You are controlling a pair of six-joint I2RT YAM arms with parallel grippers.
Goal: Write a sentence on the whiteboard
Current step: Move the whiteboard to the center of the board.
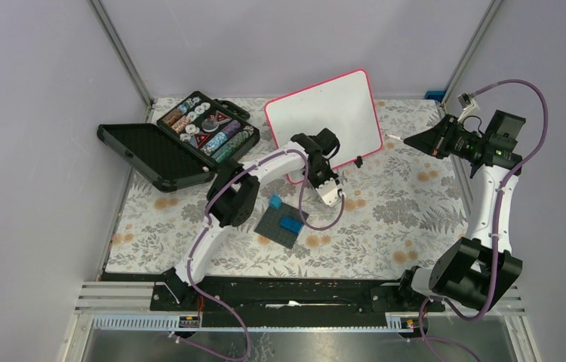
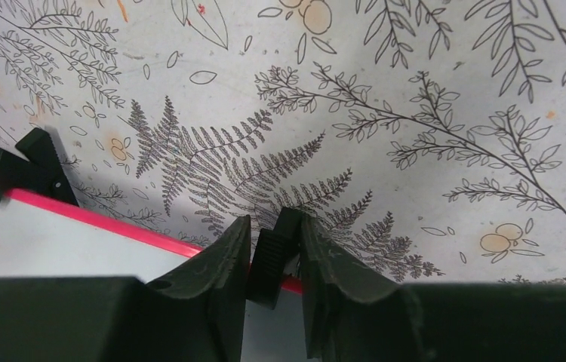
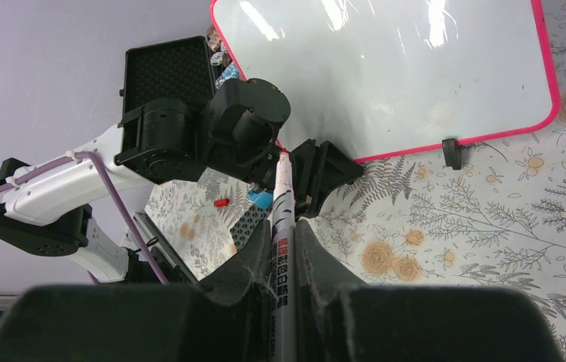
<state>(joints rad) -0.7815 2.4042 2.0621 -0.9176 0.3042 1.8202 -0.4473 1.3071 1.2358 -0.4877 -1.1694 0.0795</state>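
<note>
The whiteboard (image 1: 325,113) leans tilted at the back middle; its white face is blank and no sentence shows on it. My left gripper (image 1: 330,175) is at its lower edge, shut on a black clip foot (image 2: 272,256) on the pink-red frame (image 2: 121,225). The other clip foot (image 2: 23,170) stands free. My right gripper (image 1: 416,140) is to the right of the board, shut on a marker (image 3: 281,196) whose red tip points at the board (image 3: 386,75) without touching it. The left gripper (image 3: 318,173) also shows in the right wrist view.
An open black case (image 1: 204,128) of poker chips lies at the back left, its lid (image 1: 144,151) flat beside it. A dark grey plate with blue blocks (image 1: 282,224) sits in front of the board. A small red piece (image 3: 222,202) lies on the floral cloth.
</note>
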